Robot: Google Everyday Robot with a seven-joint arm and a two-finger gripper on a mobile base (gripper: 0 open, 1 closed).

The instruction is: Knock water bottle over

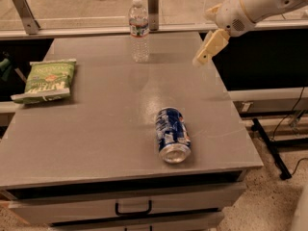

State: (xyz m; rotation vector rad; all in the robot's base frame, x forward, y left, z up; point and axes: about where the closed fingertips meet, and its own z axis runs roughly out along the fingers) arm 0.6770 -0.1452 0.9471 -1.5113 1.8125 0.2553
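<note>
Grey table is overhung near its far right edge by the gripper, which is fully open, and the water bottle, stood upright at the far edge well apart, could be missed if swept at too high.
</note>
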